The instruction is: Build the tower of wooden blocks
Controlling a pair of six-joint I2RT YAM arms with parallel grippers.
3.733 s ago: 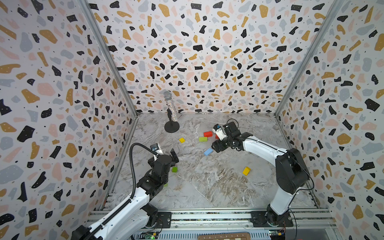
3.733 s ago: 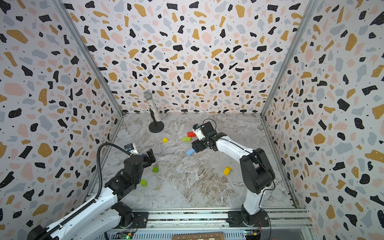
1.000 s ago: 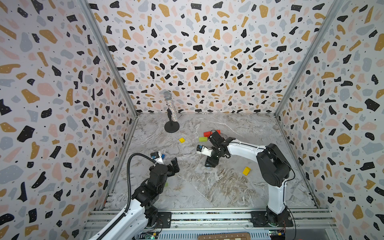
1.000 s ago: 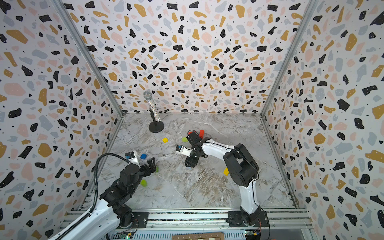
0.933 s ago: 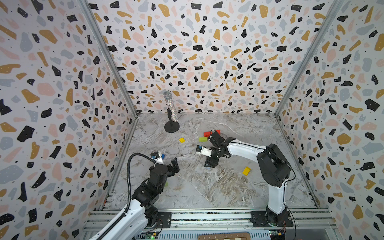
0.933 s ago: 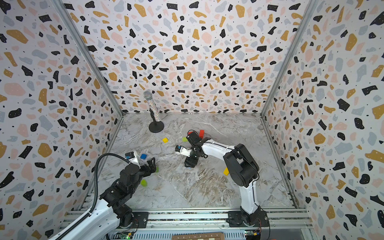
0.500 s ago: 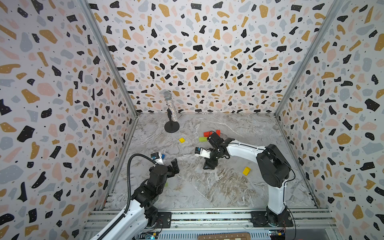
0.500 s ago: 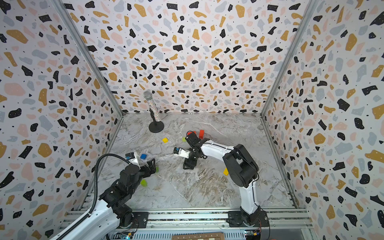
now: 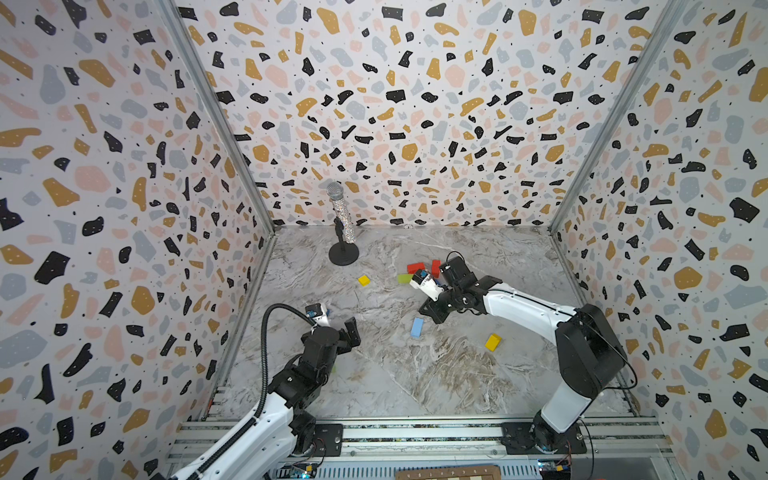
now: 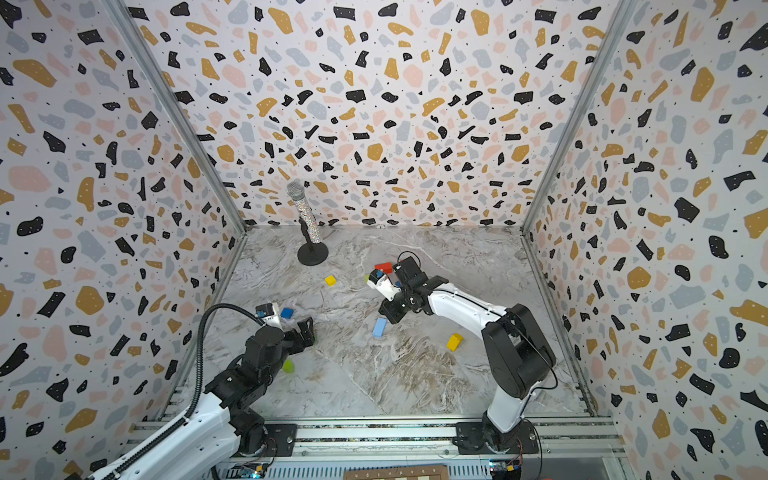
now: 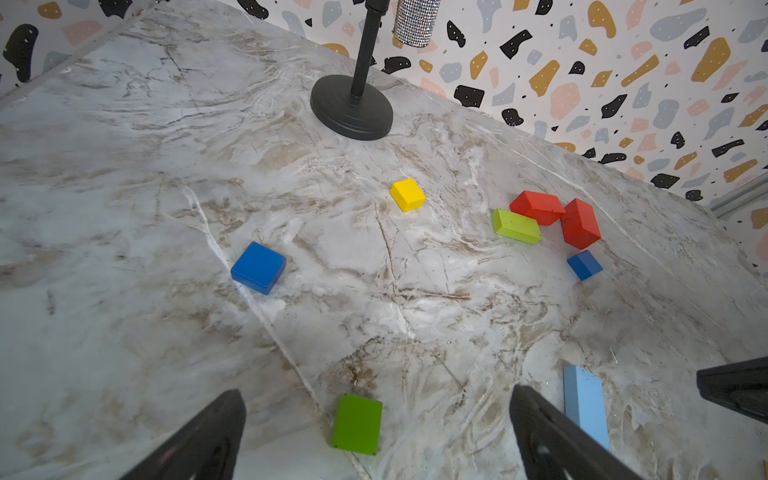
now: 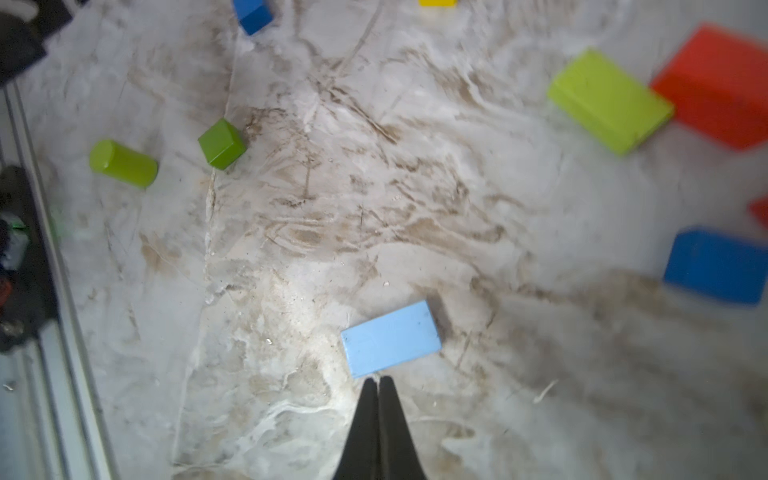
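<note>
- Right gripper [image 12: 378, 388]: fingers pressed together, nothing between them, tips low over the table [image 9: 415, 382].
- Light-blue brick [image 12: 390, 338]: flat on the table just beyond those closed tips; whether they touch it I cannot tell. In both top views it lies just beside the gripper, on the near side.
- Past that arm, toward the back: lime brick [image 11: 516, 225] lying against the red bricks [image 11: 537, 207], which are slightly apart, and a blue cube [image 11: 584, 264] just beside them.
- Yellow brick [image 9: 493, 342]: alone, in front of the right arm.
- Left gripper [image 11: 376, 395]: fingers spread wide, holding nothing, low at the left side of the table.
- Green block [image 11: 357, 424]: flat on the table, seen between the spread fingers, ungripped.
- Cylinder [image 12: 123, 163]: lime, upright near the green block, by the left arm.
- Blue block [image 11: 258, 268]: farther out from the left gripper.
- Yellow cube [image 11: 407, 194]: beyond it, mid-table.
- Every block lies on the table in a single layer.
- Mic [image 9: 341, 212]: on its black stand at the back left, well apart from the blocks.
</note>
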